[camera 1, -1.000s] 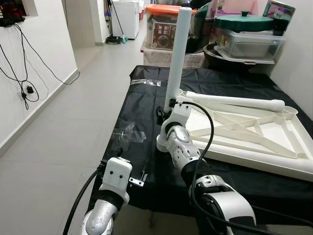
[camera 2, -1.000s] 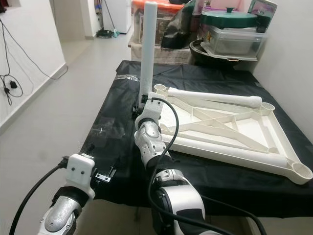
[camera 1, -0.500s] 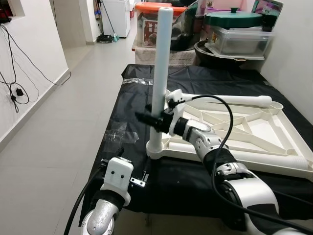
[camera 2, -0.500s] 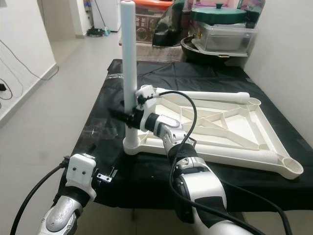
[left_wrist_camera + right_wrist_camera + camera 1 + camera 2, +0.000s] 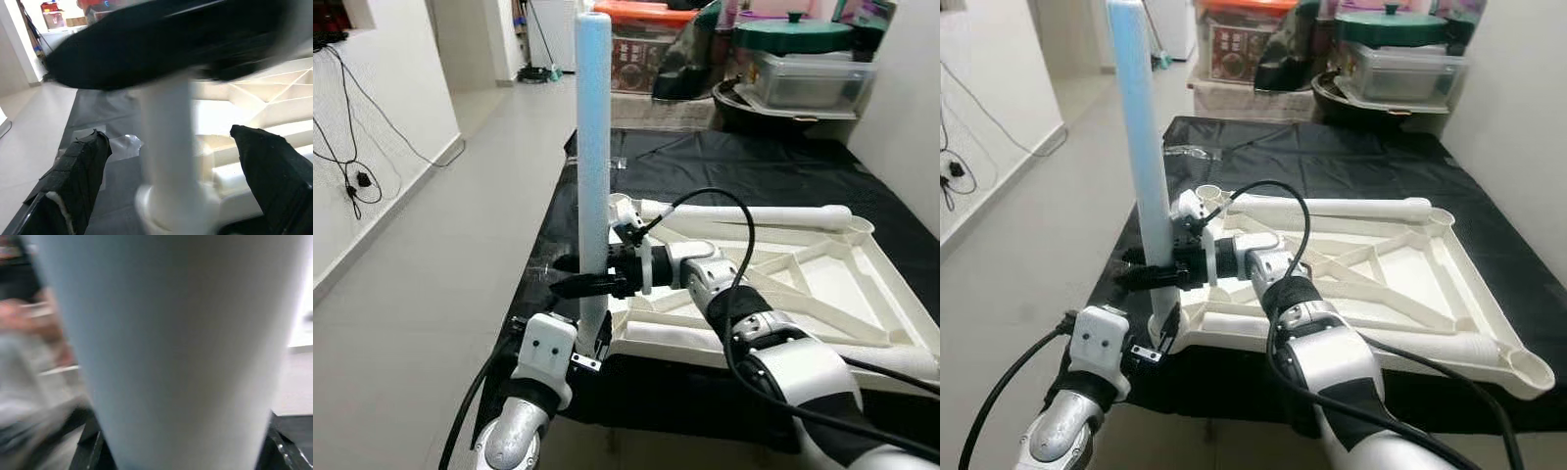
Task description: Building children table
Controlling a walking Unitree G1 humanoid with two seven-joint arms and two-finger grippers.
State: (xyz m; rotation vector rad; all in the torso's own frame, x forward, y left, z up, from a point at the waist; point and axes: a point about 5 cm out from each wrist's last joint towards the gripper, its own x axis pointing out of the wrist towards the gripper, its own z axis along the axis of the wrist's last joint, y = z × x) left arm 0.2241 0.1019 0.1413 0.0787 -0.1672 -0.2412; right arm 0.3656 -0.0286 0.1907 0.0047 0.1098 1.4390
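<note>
Now R tool (image 5: 576, 276) clamps upright leg (image 5: 593, 147) (corner socket).

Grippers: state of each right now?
Left gripper: open, fingers either side of the white table leg, not gripping.
Right gripper: shut on the white table leg.
</note>
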